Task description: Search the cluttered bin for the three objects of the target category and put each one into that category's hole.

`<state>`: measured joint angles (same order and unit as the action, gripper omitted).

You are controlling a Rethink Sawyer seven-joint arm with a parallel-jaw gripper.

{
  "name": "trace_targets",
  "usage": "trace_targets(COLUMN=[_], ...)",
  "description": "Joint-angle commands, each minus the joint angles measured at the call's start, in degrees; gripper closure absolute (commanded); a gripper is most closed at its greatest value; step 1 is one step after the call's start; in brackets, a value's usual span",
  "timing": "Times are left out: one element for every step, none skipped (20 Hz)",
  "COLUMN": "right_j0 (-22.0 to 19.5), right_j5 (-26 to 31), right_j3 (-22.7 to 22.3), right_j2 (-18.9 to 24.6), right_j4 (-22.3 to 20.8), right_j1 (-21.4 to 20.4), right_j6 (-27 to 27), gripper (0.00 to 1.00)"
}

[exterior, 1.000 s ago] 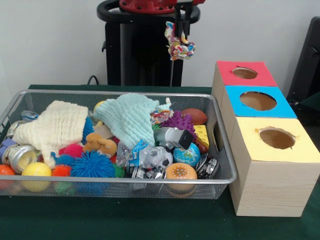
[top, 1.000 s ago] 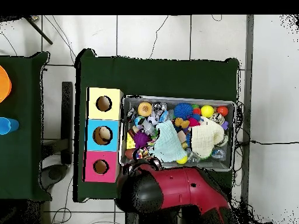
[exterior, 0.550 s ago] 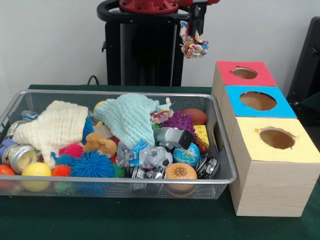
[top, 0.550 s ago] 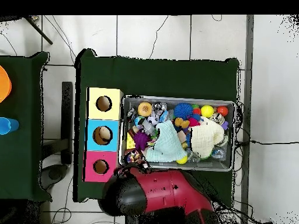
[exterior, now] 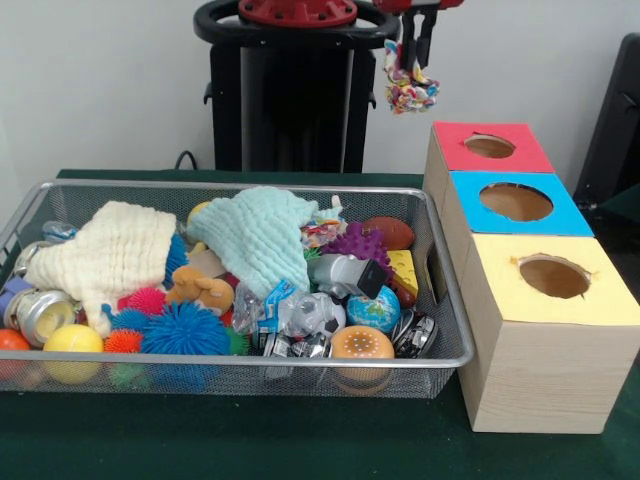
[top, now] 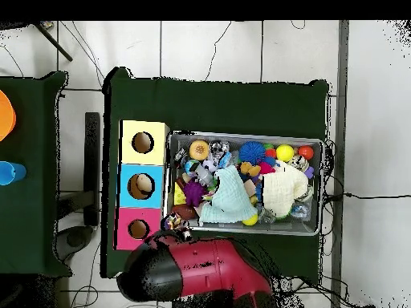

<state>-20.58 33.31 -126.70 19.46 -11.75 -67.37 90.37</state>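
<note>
Red and black, my arm drops in from the top of the front view, its end effector (exterior: 413, 62) clamped on a multicoloured rope toy (exterior: 411, 91) that hangs long axis vertical, in the air between the wire bin (exterior: 440, 300) and the red-topped box (exterior: 490, 147). Blue-topped box (exterior: 515, 202) and yellow-topped box (exterior: 553, 278) line up nearer the camera. The bin holds two cloths, spiky balls and a small football.

Overhead, the rope toy (top: 176, 233) sits beside the red box's hole (top: 138, 229), at the bin's corner.
</note>
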Motion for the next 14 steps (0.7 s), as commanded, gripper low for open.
trace_targets(right_j0=[3.9,4.8,5.7,6.6,7.5,8.4,9.2,10.1,10.8,11.6,12.3,13.1,13.9,14.4], right_j5=[0.1,0.2,0.3,0.4,0.7,1.2,1.7,2.2,2.5,2.8,3.1,3.5,3.8,4.2], right_j3=[1.0,1.1,1.4,1.6,2.3,2.9,3.6,4.2,5.0,5.8,6.4,7.1,7.7,8.2], right_j2=[-4.6,-5.2,-5.6,-6.1,-6.7,-7.0,-7.3,-7.6,-7.9,-8.2,-8.5,-9.0,-9.4,-9.7], right_j4=[3.9,4.1,4.3,4.5,4.7,5.0,5.2,5.5,5.9,6.1,6.3,6.5,6.6,6.7], right_j1=[2.4,2.5,2.5,2.5,2.8,2.9,3.1,3.4,4.0,4.5,4.8,5.1,5.4,5.6], right_j6=[17.1,17.6,18.0,18.4,18.6,18.8,19.1,19.5,19.7,20.0,20.5,20.8,21.2,21.6], gripper=[1.00,1.00,1.00,1.00,1.00,1.00,1.00,1.00,1.00,1.00,1.00,1.00,1.00,1.00])
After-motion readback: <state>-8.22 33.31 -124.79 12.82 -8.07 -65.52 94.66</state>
